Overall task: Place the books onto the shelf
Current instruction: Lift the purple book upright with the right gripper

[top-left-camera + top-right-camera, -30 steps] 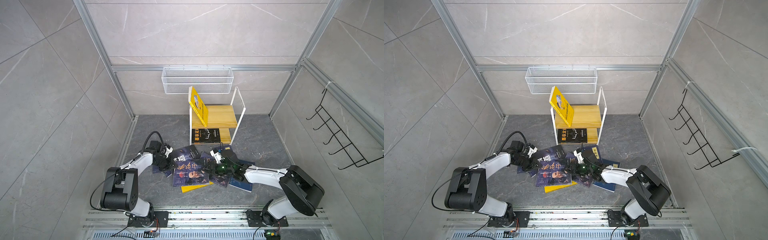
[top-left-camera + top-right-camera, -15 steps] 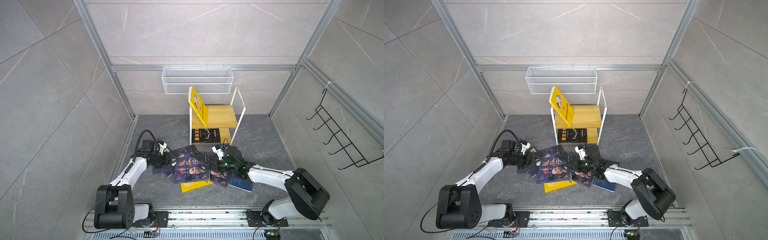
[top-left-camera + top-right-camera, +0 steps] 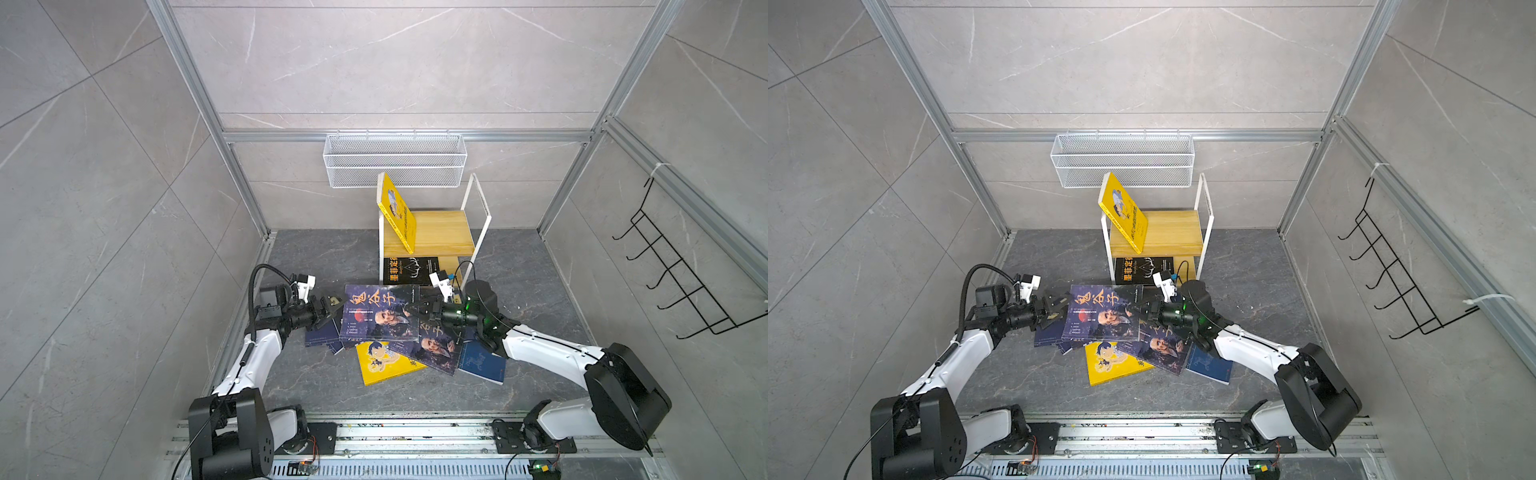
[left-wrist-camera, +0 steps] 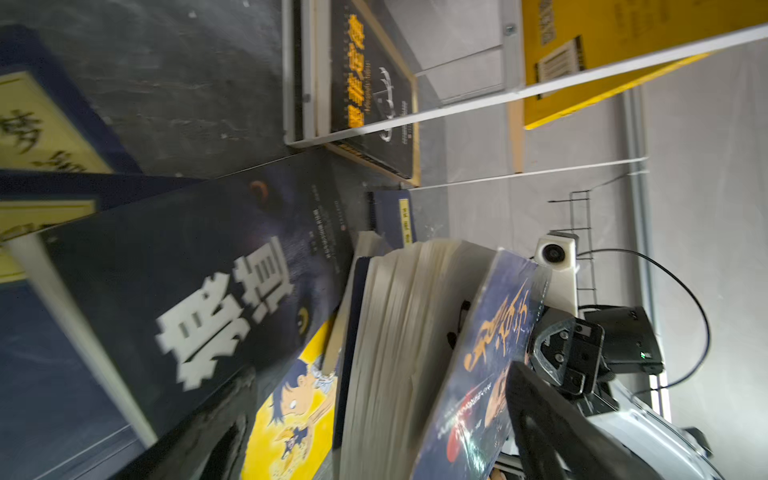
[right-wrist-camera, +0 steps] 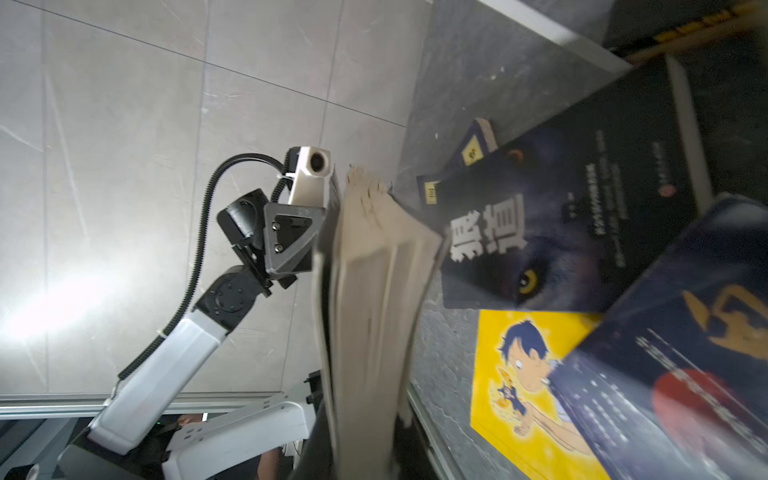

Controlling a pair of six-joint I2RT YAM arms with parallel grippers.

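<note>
Our right hand [image 3: 417, 309] is clamped on the right edge of a dark portrait book [image 3: 380, 316]. In both top views we see this book raised at a tilt over the pile of books [image 3: 415, 349] on the tabletop [image 3: 316, 257]. Our left hand [image 3: 330, 309] stands just beside the book's left edge with fingers spread, holding nothing. Behind the pile is the shelf [image 3: 440, 232], where a yellow book [image 3: 397, 212] leans on the upper board and a black book [image 3: 409, 270] lies on the lower one. From the left wrist we see the dark portrait book [image 4: 399, 353] page-edge on, with a wolf-cover book [image 4: 208, 291] lying beside it. From the right wrist those pages [image 5: 365, 311] fill the middle, with the left hand [image 5: 307, 249] beyond them. A yellow cartoon book [image 5: 528, 386] lies flat on the tabletop.
</note>
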